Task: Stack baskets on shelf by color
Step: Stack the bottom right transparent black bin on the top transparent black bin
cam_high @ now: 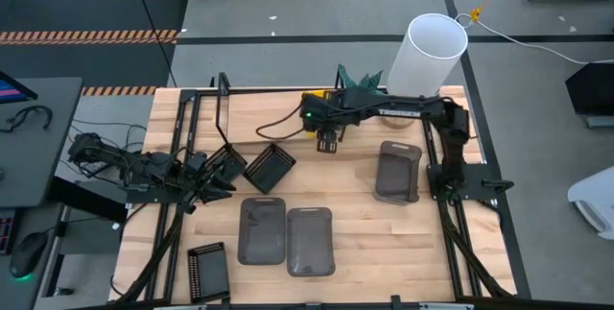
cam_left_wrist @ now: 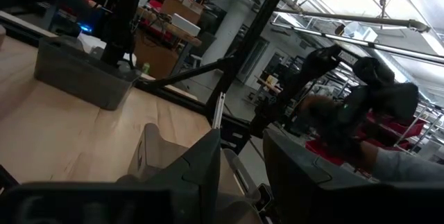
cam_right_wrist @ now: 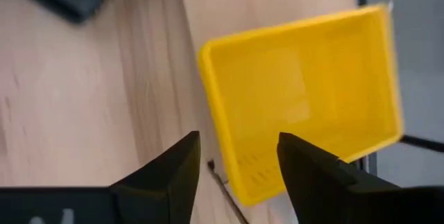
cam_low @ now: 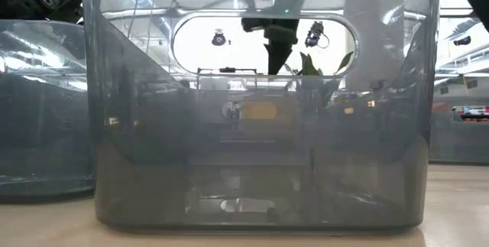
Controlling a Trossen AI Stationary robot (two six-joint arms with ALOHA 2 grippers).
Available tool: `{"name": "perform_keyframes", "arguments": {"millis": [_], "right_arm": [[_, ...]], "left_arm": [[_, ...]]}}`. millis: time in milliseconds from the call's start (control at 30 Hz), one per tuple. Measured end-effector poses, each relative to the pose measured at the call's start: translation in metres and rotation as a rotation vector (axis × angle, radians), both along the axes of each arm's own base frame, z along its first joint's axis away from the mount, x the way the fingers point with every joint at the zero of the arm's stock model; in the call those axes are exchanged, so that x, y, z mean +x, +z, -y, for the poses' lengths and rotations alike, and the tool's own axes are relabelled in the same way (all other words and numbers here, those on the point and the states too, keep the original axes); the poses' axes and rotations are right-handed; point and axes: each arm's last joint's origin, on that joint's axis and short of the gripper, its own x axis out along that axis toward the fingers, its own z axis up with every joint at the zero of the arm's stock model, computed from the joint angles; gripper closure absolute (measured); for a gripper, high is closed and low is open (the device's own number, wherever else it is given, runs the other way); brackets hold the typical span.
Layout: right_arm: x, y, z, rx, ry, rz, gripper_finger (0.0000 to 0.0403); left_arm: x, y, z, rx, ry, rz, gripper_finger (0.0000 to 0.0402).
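Observation:
A bright yellow basket (cam_right_wrist: pixel 305 99) lies on light wood at the table's far side, next to the shelf's thin black frame (cam_high: pixel 223 108); the right arm mostly hides it in the high view (cam_high: pixel 313 100). My right gripper (cam_right_wrist: pixel 239 144) hangs open above the basket's near edge and also shows in the high view (cam_high: pixel 328 142). My left gripper (cam_high: pixel 219 183) waits open at the table's left, beside two black slatted baskets (cam_high: pixel 227 162) (cam_high: pixel 271 168). Three smoky grey baskets (cam_high: pixel 261 230) (cam_high: pixel 310 241) (cam_high: pixel 398 171) rest on the tabletop. One of them fills the low view (cam_low: pixel 260 125).
A third black basket (cam_high: pixel 206 272) lies at the near left corner. A tall white cylinder (cam_high: pixel 434 53) and a green thing (cam_high: pixel 363 80) stand at the far edge. Black frame rails (cam_high: pixel 460 224) run along the table's left and right sides.

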Motion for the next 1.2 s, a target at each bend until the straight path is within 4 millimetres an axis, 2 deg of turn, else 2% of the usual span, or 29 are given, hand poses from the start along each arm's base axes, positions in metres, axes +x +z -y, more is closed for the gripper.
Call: {"name": "perform_keyframes", "arguments": {"millis": [167, 367, 533, 633, 867, 1000, 1100, 1200], "right_arm": [[-0.001, 0.009, -0.014, -0.007, 0.05, 0.196, 0.02], [0.005, -0.012, -0.057, 0.136, 0.149, 0.367, 0.0205], [0.005, -0.032, -0.112, 0.258, 0.137, 0.36, 0.0212], [0.001, -0.033, -0.151, 0.283, 0.151, 0.37, 0.0217], [-0.01, -0.024, -0.238, 0.32, 0.166, 0.562, 0.0225], [-0.022, -0.036, -0.286, 0.281, 0.156, 0.615, 0.0226], [-0.024, -0.05, -0.309, 0.256, 0.179, 0.631, 0.0226], [-0.017, -0.064, -0.321, 0.276, 0.188, 0.606, 0.0226]], "left_arm": [[0.0, 0.0, 0.0, 0.0, 0.0, 0.0, 0.0285], [0.0, 0.0, 0.0, 0.0, 0.0, 0.0, 0.0285], [0.0, 0.0, 0.0, 0.0, 0.0, 0.0, 0.0285], [0.0, 0.0, 0.0, 0.0, -0.001, 0.0, 0.0285], [0.0, 0.0, 0.0, 0.0, -0.001, 0.0, 0.0285], [0.0, 0.0, 0.0, 0.0, 0.0, 0.0, 0.0285], [0.0, 0.0, 0.0, 0.0, -0.001, 0.0, 0.0285], [0.0, 0.0, 0.0, 0.0, 0.0, 0.001, 0.0285]]}}
